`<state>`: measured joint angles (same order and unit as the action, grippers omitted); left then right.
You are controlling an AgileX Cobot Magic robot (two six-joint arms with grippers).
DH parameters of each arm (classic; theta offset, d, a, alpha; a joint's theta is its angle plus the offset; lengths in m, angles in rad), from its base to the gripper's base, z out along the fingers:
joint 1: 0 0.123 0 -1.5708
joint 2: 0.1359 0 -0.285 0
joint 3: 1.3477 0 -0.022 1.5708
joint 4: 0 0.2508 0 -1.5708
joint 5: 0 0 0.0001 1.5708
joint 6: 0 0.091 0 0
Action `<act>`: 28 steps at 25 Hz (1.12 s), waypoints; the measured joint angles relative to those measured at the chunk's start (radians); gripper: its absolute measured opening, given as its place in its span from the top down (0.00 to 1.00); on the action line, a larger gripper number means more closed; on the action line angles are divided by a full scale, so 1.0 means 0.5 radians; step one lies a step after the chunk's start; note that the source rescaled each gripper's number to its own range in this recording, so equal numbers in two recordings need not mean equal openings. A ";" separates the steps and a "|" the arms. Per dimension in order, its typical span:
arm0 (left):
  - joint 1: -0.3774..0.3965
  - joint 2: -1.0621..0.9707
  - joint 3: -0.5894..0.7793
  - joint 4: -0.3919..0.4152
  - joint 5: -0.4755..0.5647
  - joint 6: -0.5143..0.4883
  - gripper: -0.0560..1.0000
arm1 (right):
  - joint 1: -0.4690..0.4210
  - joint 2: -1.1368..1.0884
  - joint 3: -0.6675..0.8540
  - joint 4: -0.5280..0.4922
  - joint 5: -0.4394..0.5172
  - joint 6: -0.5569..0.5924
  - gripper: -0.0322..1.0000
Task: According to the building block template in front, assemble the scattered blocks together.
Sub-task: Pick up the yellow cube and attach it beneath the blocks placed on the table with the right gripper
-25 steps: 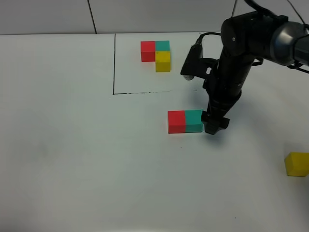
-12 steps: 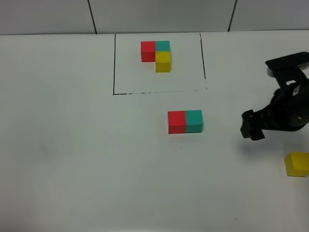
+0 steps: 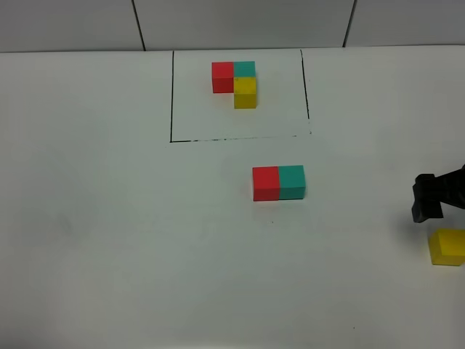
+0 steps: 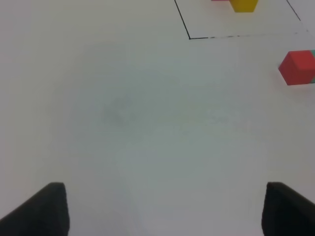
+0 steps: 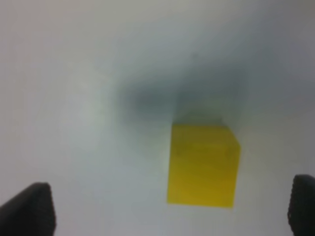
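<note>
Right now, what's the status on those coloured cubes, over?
Left fingers open, empty. Right fingers open, near loose yellow matte cube. Red matte cube touching teal matte cube, as in black-framed template. Nothing blocking.

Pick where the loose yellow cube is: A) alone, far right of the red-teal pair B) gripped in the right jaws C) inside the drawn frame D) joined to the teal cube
A: the yellow cube lies by itself, well right of the joined red cube and teal cube.
</note>
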<state>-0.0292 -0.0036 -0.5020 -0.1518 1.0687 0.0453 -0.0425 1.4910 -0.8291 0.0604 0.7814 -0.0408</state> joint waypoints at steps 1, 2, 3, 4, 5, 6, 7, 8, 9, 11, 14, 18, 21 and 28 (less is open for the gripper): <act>0.000 0.000 0.000 0.000 0.000 0.000 0.29 | -0.002 0.000 0.003 -0.008 0.010 0.000 0.04; 0.000 0.000 0.000 0.000 0.000 0.000 0.29 | -0.002 0.000 0.014 -0.013 0.012 -0.002 0.05; 0.000 0.000 0.000 0.000 0.000 0.000 0.29 | -0.002 0.000 0.042 -0.013 -0.008 -0.006 0.05; 0.000 0.000 0.000 0.000 0.000 0.000 0.29 | -0.002 0.000 0.081 -0.013 -0.030 -0.009 0.06; 0.000 0.000 0.000 0.000 0.000 0.000 0.29 | -0.002 0.000 0.118 -0.013 -0.067 -0.009 0.06; 0.000 0.000 0.000 0.000 0.000 0.000 0.29 | -0.002 0.000 0.162 -0.013 -0.113 -0.009 0.07; 0.000 0.000 0.000 0.000 0.000 0.000 0.29 | -0.002 0.000 0.200 -0.013 -0.160 -0.009 0.07; 0.000 0.000 0.000 0.000 0.000 0.000 0.29 | -0.002 0.000 0.224 -0.013 -0.190 -0.009 0.07; 0.000 0.000 0.000 0.000 0.000 0.000 0.29 | -0.002 0.000 0.244 -0.013 -0.218 -0.009 0.07; 0.000 0.000 0.000 0.000 0.000 0.000 0.29 | -0.002 0.000 0.258 -0.013 -0.242 -0.006 0.07; 0.000 0.000 0.000 0.000 0.000 0.000 0.29 | -0.010 0.000 0.260 -0.013 -0.255 0.017 0.07; 0.000 0.000 0.000 0.000 0.000 0.000 0.29 | -0.076 0.000 0.276 -0.012 -0.255 0.058 0.07; 0.000 0.000 0.000 0.000 0.000 0.000 0.29 | -0.103 0.000 0.304 -0.012 -0.270 0.060 0.07; 0.000 0.000 0.000 0.000 0.000 0.000 0.29 | -0.104 0.032 0.342 -0.009 -0.303 -0.038 0.07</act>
<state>-0.0292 -0.0036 -0.5020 -0.1518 1.0687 0.0453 -0.0945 1.5069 -0.6581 0.0561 0.6299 -0.0597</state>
